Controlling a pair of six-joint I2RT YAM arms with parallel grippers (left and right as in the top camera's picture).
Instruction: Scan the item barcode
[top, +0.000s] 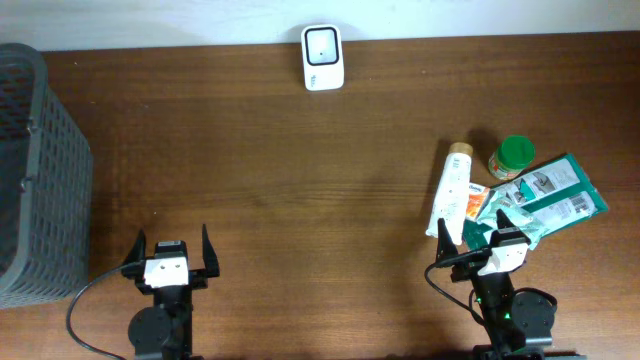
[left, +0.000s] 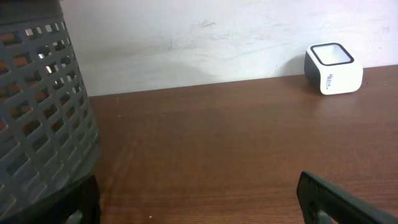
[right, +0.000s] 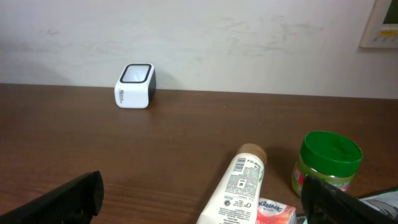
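My right gripper (top: 478, 238) stands wide open and empty, with the white tube (top: 454, 190) lying just ahead of it. My left gripper (top: 170, 248) is likewise open, holding nothing.

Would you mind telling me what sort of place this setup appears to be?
Most likely a mock shop checkout on a lab bench: a white barcode scanner stands by the wall, packaged goods such as a tube and a green-lidded jar lie together, and a grey basket waits on the wooden table.

Scanner (top: 322, 57) sits at far edge of table (top: 300, 180), approx. centre. Basket (top: 40, 170) on left side. Tube (top: 452, 190), jar (top: 512, 157) & packets (top: 545, 197) grouped on right, jar behind packets.
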